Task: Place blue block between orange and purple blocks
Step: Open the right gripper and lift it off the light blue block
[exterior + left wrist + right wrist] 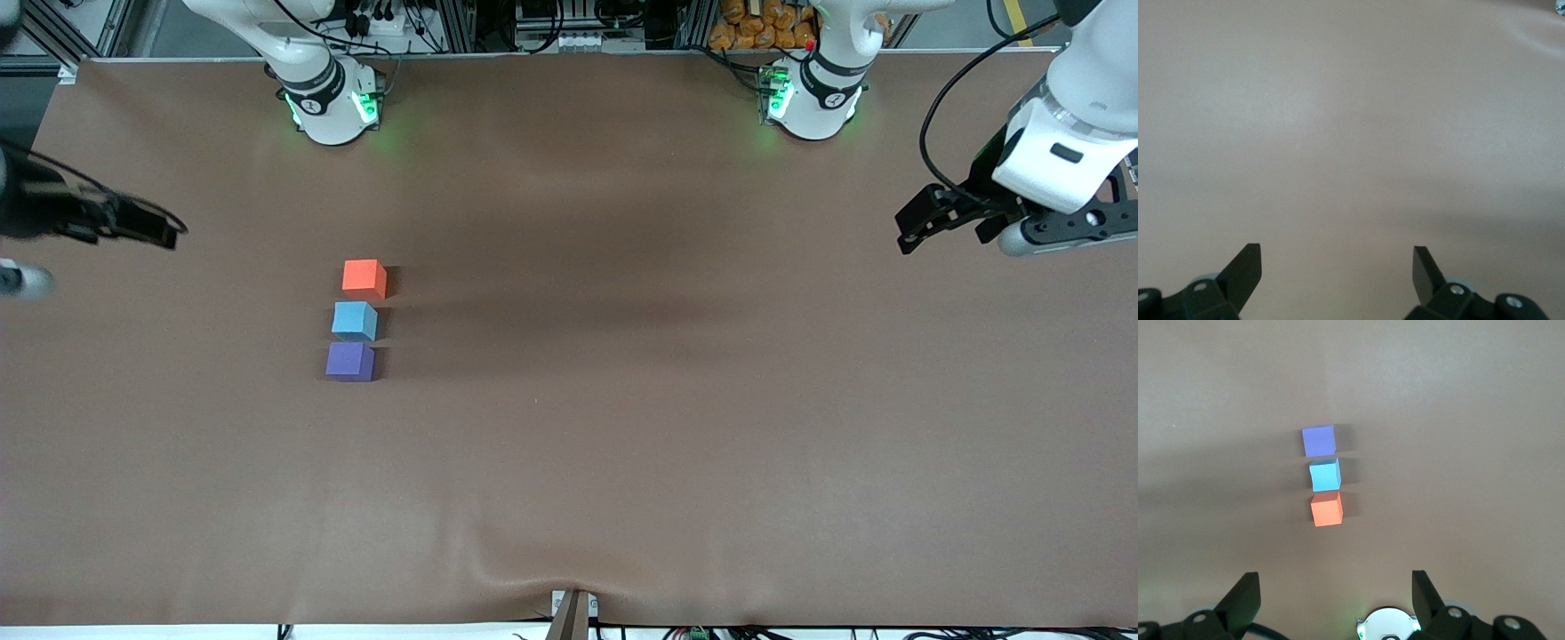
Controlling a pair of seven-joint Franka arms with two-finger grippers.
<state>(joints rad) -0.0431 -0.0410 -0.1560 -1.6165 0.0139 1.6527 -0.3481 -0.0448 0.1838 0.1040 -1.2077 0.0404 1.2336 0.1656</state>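
Three small cubes stand in a close row on the brown table toward the right arm's end. The orange block (364, 277) is farthest from the front camera, the blue block (355, 320) sits in the middle, and the purple block (349, 362) is nearest. The right wrist view shows the same row: purple (1319, 441), blue (1324, 475), orange (1327, 509). My right gripper (164, 233) (1336, 587) is open and empty, up in the air over the table's edge at the right arm's end. My left gripper (947, 233) (1337, 260) is open and empty, over bare table at the left arm's end.
The two arm bases (331, 107) (811, 102) stand along the table's back edge; the right arm's base also shows in the right wrist view (1388, 625). The brown cover has a wrinkle (533, 569) by a clamp (572, 613) at the front edge.
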